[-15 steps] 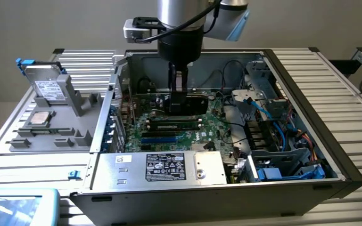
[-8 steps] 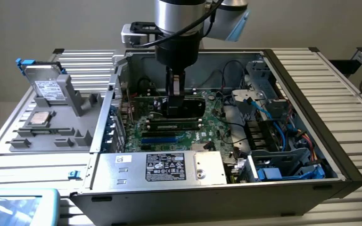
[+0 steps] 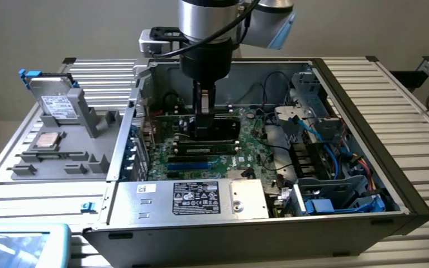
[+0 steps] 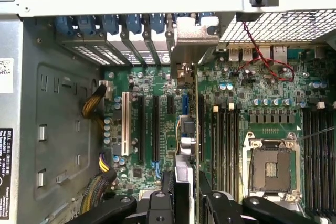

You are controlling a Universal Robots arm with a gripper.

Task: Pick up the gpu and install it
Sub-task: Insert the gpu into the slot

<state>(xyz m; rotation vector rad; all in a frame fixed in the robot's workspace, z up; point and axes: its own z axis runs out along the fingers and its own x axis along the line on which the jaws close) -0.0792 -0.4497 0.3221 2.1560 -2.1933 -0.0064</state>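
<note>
Hand (image 3: 203,118) is inside the open PC case (image 3: 237,240), closed narrow on the gpu (image 3: 218,129), gripping its upper edge. The card stands on edge over the motherboard (image 3: 256,153), bracket end near the slot covers (image 4: 105,51). Cannot tell if it is seated. Judgement: light, stiff, fragile. Best gripped on board edge and shroud, never on components.

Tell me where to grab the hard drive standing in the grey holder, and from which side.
Grip the hard drive by its free upper part, across its flat faces, coming down from above. It stands on edge, leaning slightly, with its lower end seated in the grey holder, so the top is probably the easiest part to reach.
</note>
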